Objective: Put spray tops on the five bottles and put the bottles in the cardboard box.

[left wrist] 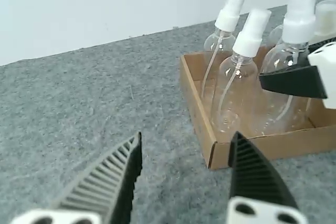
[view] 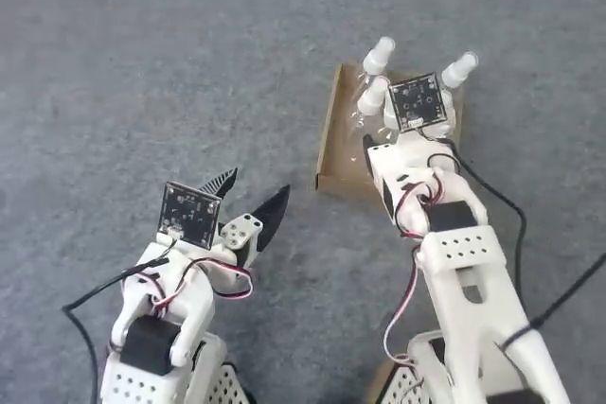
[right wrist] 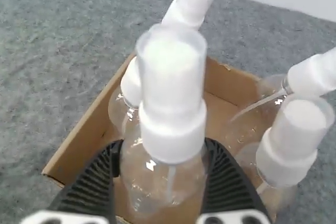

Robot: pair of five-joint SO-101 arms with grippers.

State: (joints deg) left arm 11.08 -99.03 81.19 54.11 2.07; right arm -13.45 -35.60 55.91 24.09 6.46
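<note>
left gripper [left wrist: 186, 137]: jaws wide apart, empty, over the table [view: 114, 92], left half | cardboard box [view: 329, 130]: right of centre, toward the far edge | right gripper [right wrist: 164, 148]: clamped on a spray-topped bottle [right wrist: 160, 182] inside the box, other topped bottles [left wrist: 236, 82] beside it

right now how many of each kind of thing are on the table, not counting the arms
spray bottle: 5 in sight
cardboard box: 1
total: 6
</note>
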